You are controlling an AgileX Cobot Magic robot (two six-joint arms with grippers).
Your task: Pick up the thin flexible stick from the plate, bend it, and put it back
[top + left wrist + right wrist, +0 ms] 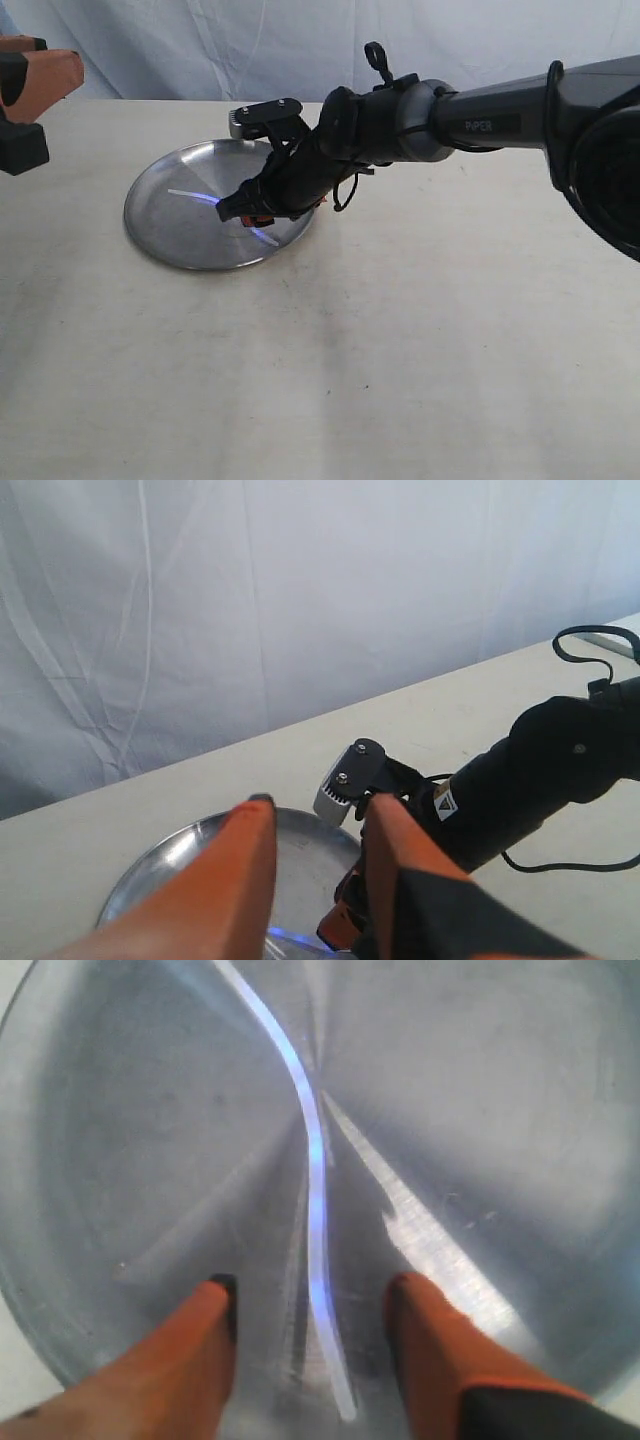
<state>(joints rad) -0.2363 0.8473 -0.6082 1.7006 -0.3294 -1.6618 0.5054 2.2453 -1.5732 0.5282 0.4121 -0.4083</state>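
The thin flexible stick lies gently curved and bluish across the silver plate. My right gripper hangs low over the plate's right half, open. In the right wrist view the stick runs between the two orange fingertips of the gripper, with its near end just past them and not touched. My left gripper stays at the far left edge, off the plate, open and empty. In the left wrist view that gripper looks over the plate toward the right arm.
The pale table spreads wide in front of and right of the plate. A white cloth backdrop closes off the far side. The dark right arm reaches in from the right above the table.
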